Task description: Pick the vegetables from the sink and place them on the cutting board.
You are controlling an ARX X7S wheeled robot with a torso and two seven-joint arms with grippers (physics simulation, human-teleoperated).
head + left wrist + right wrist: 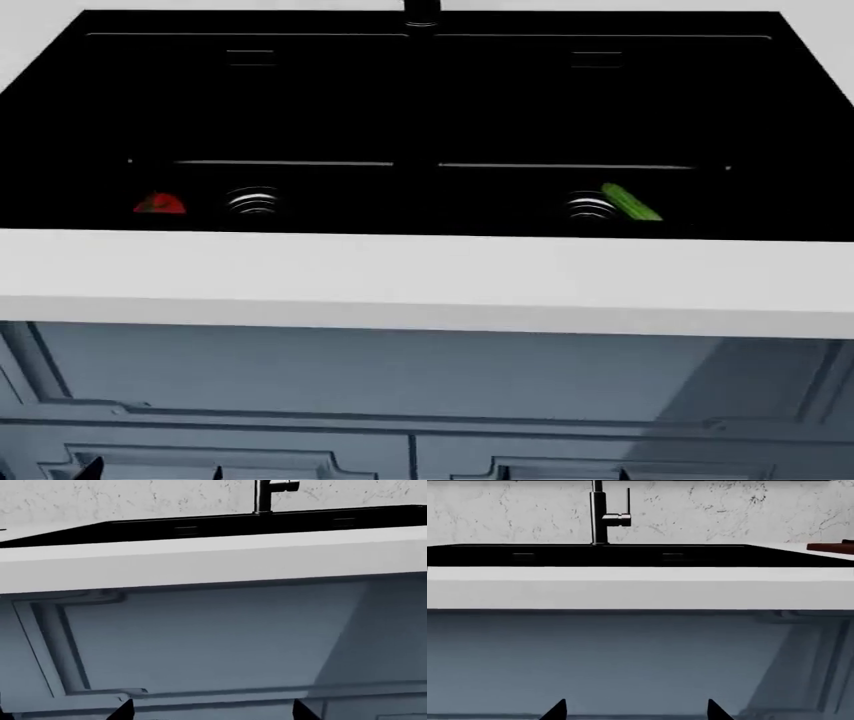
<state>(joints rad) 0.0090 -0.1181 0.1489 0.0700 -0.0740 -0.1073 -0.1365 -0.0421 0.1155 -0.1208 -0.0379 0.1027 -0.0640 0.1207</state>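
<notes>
In the head view the black double-basin sink (427, 100) holds the vegetables. The red tomato (159, 205) lies in the left basin beside its drain. The green cucumber (631, 202) lies in the right basin next to the other drain. A sliver of the reddish-brown cutting board (830, 547) shows on the counter right of the sink. My left gripper (213, 712) and right gripper (635, 712) both hang open and empty, low in front of the cabinet doors, below counter level and well short of the sink.
The white counter front edge (427, 280) runs between my grippers and the sink. Grey-blue cabinet doors (400, 390) stand below it. A black faucet (599, 512) rises behind the sink's middle, in front of a marbled wall (727, 505).
</notes>
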